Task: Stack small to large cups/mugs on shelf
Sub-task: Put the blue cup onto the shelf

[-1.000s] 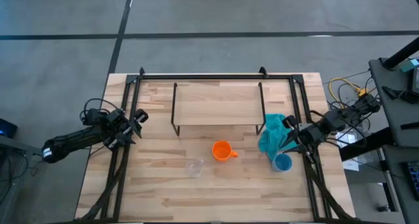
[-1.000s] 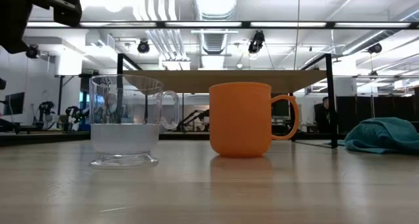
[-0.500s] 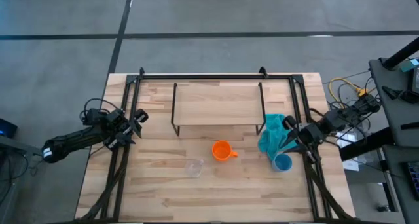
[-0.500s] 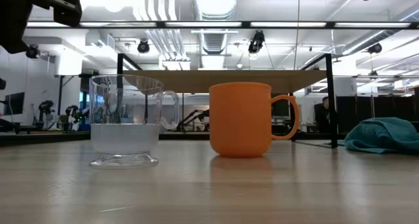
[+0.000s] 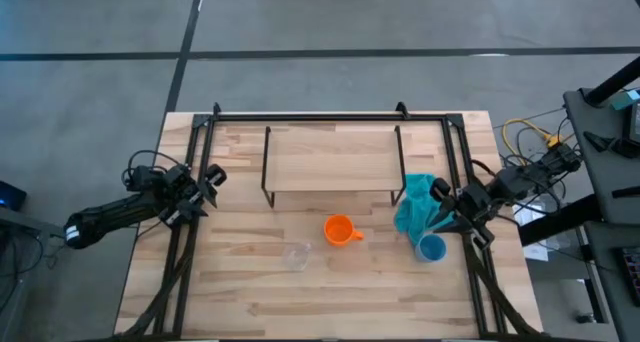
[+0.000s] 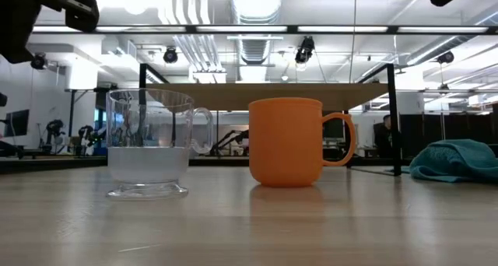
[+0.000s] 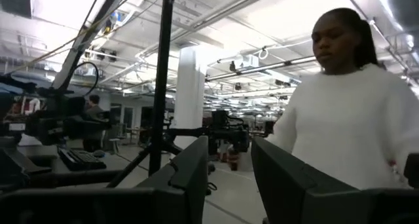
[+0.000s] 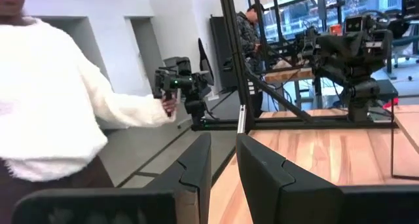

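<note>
Nearby, teal cloth (image 5: 415,208) touches light blue cup (image 5: 431,248), beside right gripper (image 5: 443,209).

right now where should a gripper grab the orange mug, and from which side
Grip the orange mug by its rim wall from above, on the side away from the handle. It stands upright and open-topped, with its handle toward the light blue cup, probably clear of the clear glass.

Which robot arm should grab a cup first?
Probably the right one. The right hand hovers high above the light blue cup, while the left hand waits at the table's far left edge, well away from every cup.
</note>
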`<state>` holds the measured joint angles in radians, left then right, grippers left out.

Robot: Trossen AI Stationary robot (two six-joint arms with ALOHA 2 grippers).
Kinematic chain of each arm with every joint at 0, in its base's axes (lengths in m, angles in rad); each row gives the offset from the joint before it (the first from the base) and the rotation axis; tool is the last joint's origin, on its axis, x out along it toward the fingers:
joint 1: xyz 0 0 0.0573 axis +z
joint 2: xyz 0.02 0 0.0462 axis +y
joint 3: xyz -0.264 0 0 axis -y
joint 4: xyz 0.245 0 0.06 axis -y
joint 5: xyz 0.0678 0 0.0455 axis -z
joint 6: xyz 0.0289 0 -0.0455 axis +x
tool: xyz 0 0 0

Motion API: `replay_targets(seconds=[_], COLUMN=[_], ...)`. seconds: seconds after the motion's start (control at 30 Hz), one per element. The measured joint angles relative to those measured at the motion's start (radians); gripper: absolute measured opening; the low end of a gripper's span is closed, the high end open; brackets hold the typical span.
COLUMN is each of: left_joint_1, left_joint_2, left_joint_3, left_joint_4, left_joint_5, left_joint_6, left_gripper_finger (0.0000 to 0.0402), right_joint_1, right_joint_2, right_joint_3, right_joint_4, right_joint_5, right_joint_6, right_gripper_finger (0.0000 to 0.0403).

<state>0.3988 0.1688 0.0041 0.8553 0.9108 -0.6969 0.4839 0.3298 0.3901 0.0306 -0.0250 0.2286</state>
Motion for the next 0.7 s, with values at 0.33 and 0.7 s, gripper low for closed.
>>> replay_targets(seconds=[0.33,0.7], left_joint_1=[0.0,0.0], left_joint_2=[0.006,0.211], left_joint_3=[0.046,0.389], left_joint_4=[-0.007,-0.528], left_joint_5=[-0.072,-0.034], left_joint_6=[-0.186,-0.235], left_gripper_finger=[0.0105,0.0105], right_joint_1=[0.0,0.0], right_joint_2=[0.0,0.0], right_joint_3=[0.0,0.0], right_joint_4=[0.164,0.231], right_joint_5=[0.0,0.25], right_joint_6=[-0.05,-0.298], right_gripper_finger=[0.0068,0.0068])
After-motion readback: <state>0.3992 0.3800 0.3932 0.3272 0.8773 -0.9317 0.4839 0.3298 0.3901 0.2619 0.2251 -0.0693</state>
